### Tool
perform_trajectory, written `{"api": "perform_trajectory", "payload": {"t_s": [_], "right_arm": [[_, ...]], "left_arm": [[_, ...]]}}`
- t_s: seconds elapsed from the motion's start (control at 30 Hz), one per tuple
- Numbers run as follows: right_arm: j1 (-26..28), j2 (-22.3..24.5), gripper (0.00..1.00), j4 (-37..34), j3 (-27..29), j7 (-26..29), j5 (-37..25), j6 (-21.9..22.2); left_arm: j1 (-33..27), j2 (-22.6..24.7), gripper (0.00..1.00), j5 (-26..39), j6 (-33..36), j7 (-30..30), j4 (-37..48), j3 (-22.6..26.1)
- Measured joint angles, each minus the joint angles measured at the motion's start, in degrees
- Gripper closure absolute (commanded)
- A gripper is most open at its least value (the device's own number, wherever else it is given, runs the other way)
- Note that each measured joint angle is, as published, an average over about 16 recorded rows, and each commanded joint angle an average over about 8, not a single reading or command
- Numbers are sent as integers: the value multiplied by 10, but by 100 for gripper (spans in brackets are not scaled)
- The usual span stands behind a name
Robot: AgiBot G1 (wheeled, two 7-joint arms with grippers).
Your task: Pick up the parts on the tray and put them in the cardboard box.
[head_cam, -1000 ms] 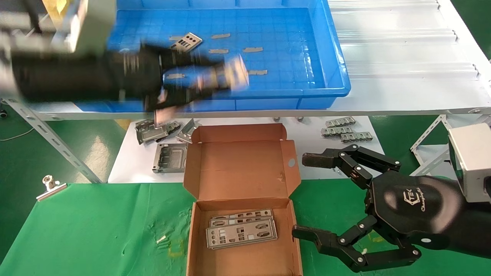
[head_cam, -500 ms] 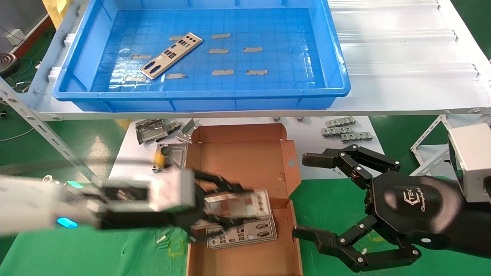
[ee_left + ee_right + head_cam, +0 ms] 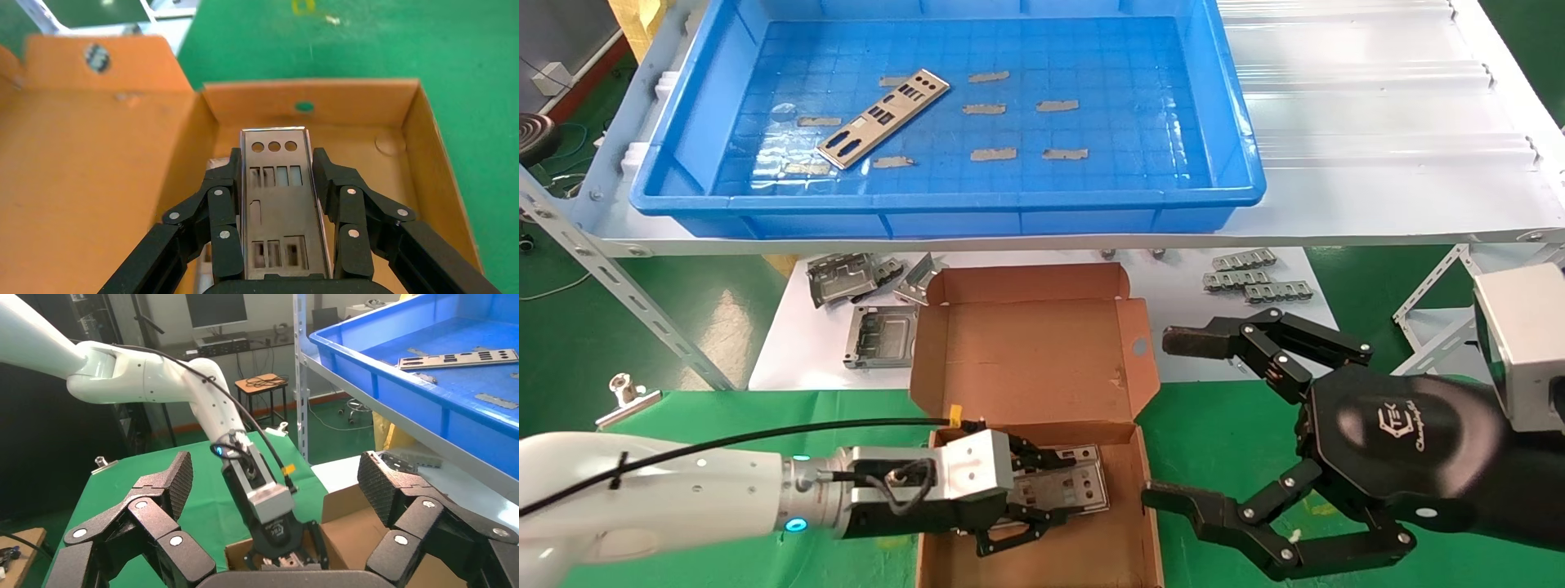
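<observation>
My left gripper (image 3: 1050, 490) is inside the cardboard box (image 3: 1042, 359), shut on a thin silver-grey punched plate (image 3: 275, 208) held by its long edges between the fingers (image 3: 223, 208). It holds the plate low over the plates lying in the box (image 3: 1083, 488). One more plate (image 3: 883, 118) lies slanted in the blue tray (image 3: 944, 200) on the shelf above. My right gripper (image 3: 1164, 416) is open and empty, just right of the box. The right wrist view shows the left gripper (image 3: 281, 554) in the box and the tray (image 3: 428, 386).
Grey tape strips (image 3: 993, 153) lie on the tray floor. Bent grey brackets (image 3: 846, 278) and a frame part (image 3: 878, 335) lie on the white sheet behind the box, with small grey parts (image 3: 1250, 278) at right. A metal clip (image 3: 625, 396) lies on the green mat.
My left arm carried a plate from the tray down to the box and now holds it low inside, over the stack. The right arm has not moved.
</observation>
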Motion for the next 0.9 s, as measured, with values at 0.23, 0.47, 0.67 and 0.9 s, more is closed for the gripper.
{"api": "perform_trajectory", "payload": {"t_s": [0.23, 0.47, 0.67, 0.9], "right_arm": [[0, 0, 0, 0, 0, 0, 0, 0], [0, 0, 0, 0, 0, 0, 0, 0], [0, 0, 0, 0, 0, 0, 0, 0], [0, 0, 0, 0, 0, 0, 0, 0]], "left_arm": [[-3, 14, 0, 7, 3, 37, 37, 4], [-9, 20, 0, 5, 15, 75, 61, 3], [-16, 14, 0, -11, 36, 79, 68, -3], [-20, -3, 0, -64, 98, 26, 76, -17]]}}
